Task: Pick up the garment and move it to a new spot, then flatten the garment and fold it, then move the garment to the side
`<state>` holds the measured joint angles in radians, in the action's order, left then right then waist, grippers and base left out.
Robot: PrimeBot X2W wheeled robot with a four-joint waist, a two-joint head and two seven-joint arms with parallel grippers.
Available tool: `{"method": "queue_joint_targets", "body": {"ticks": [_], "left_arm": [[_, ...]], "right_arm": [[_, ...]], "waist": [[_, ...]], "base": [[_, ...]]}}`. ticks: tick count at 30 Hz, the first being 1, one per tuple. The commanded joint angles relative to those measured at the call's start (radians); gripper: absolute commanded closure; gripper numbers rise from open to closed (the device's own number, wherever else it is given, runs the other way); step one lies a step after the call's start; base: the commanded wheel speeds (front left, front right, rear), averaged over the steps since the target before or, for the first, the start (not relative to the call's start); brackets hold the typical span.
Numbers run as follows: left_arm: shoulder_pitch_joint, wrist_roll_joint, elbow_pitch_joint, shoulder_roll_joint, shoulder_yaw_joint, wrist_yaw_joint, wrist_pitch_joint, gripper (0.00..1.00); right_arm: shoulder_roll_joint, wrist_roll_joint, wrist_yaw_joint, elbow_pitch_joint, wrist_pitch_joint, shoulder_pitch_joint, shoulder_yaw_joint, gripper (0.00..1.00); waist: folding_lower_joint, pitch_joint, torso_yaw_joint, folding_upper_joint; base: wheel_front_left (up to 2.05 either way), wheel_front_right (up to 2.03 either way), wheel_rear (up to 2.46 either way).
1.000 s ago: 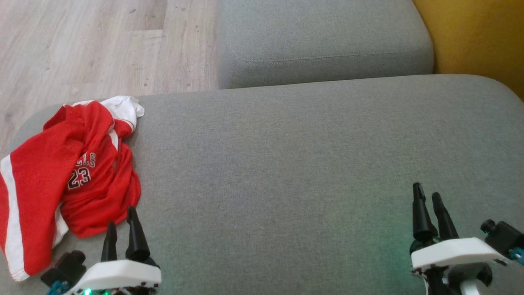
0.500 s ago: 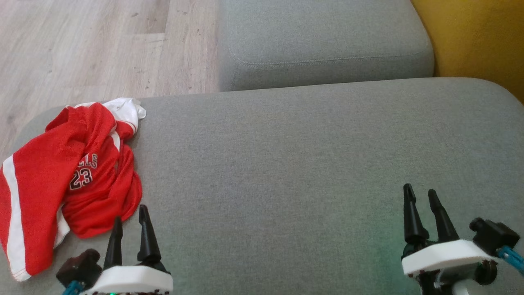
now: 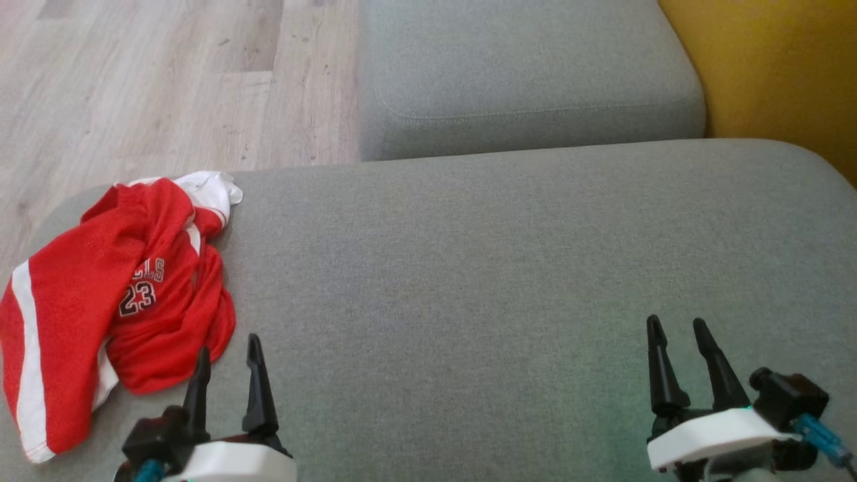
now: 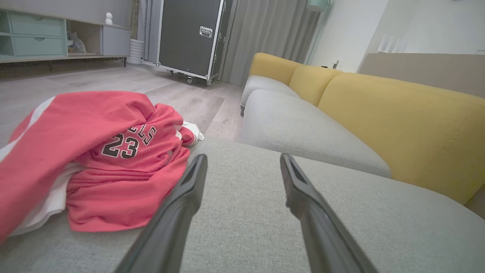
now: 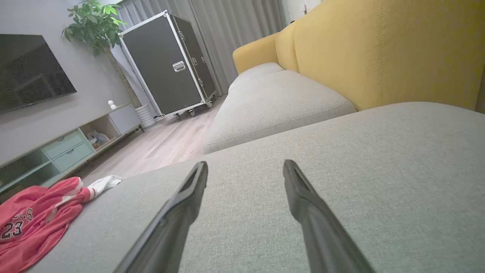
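1. Garment (image 3: 100, 301): red jersey with white trim and a "23", heaped in a crumple at the left edge of the sofa cushion (image 3: 469, 268), towards the near-left corner. Seems to spill over that edge, with the drop itself hidden.
2. Left gripper (image 3: 229, 345): hangs low over the cushion just beside the near-right side of the heap, apparently not touching it. Fingers (image 4: 185, 197) spread wide, holding nothing.
3. Right gripper (image 3: 675, 321): sits towards the near-right corner of the cushion, well apart from the garment. Fingers wide here too, empty, pointing out over bare grey fabric.
4. Rest of the cushion: bare from the heap across to the right edge and back to the far edge. Ample room for a new spot and for spreading out.
5. Done so far, judging by the lie of things: nothing. No lift, no spread, no fold.
6. Step in hand, most likely: the approach for the first pick, with the left side nearest.
7. Left to do: grasp, carry towards the middle of the cushion, flatten, fold, then shift to the side.
8. Worth watching: loose layered cloth, likely to come up as a single ply and trail the rest.
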<state>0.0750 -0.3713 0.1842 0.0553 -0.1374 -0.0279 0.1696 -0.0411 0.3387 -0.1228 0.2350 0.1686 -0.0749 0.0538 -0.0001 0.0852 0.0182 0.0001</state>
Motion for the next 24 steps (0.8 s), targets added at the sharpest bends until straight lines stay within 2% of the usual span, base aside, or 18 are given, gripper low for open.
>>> {"method": "queue_joint_targets", "body": {"ticks": [1, 24], "left_arm": [[-0.023, 0.04, -0.039, 0.012, 0.012, -0.008, 0.017, 0.0], [-0.003, 0.314, -0.015, 0.03, -0.019, -0.058, 0.083, 0.0]], "right_arm": [[-0.008, -0.04, -0.006, -0.039, 0.019, 0.029, 0.025, 0.0], [-0.009, -0.338, -0.008, -0.008, 0.084, 0.019, 0.039, 0.0]], "waist": [[0.0001, 0.003, 0.002, -0.0001], [0.0001, 0.015, -0.011, -0.0001]], "base": [[0.0, 0.0, 0.0], [0.0, 0.0, 0.0]]}}
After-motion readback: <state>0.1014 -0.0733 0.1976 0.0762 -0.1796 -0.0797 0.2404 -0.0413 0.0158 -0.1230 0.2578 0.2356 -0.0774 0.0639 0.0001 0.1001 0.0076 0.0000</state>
